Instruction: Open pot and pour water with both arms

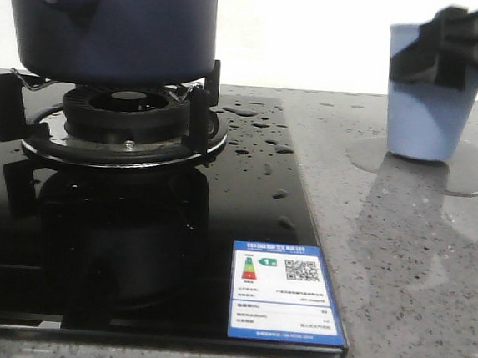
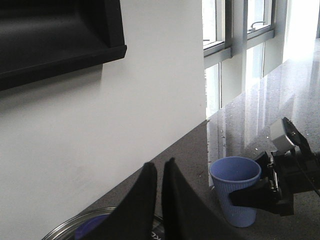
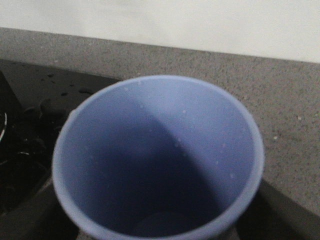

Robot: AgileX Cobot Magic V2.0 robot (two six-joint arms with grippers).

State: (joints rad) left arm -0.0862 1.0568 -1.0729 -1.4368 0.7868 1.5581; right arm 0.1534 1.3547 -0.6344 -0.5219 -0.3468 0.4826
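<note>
Your right hand [image 1: 450, 59] is clamped on the light blue cup [image 1: 427, 103], its black fingers pressing the ribbed wall just under the rim on both sides. Gripping that high keeps the mouth clear and the cup upright, which you will want while it is set down and let go. In the right wrist view the cup's inside looks dry apart from a few specks; I see no pool at the bottom, though that part is dark. The cup stands on the desk [image 1: 399, 268], to the right of the glass hob [image 1: 133, 245], in a glossy puddle of water [image 1: 474, 170]. More droplets lie scattered across the hob near the burner [image 1: 118, 122].

Your left hand [image 2: 160, 200] has its two dark fingers drawn together with only a thin slit between them, and nothing shows held there. It hovers above a round glass lid [image 2: 75, 225] whose metal rim peeps in at the edge of the left wrist view; whether the lid sits on the pot I cannot tell from that view.

The pot [image 1: 111, 17] rests on the burner's metal supports at the left, well apart from the cup, its stubby hollow handle turned toward the front-left. My guess is that the cup has been emptied and is being put back down.
</note>
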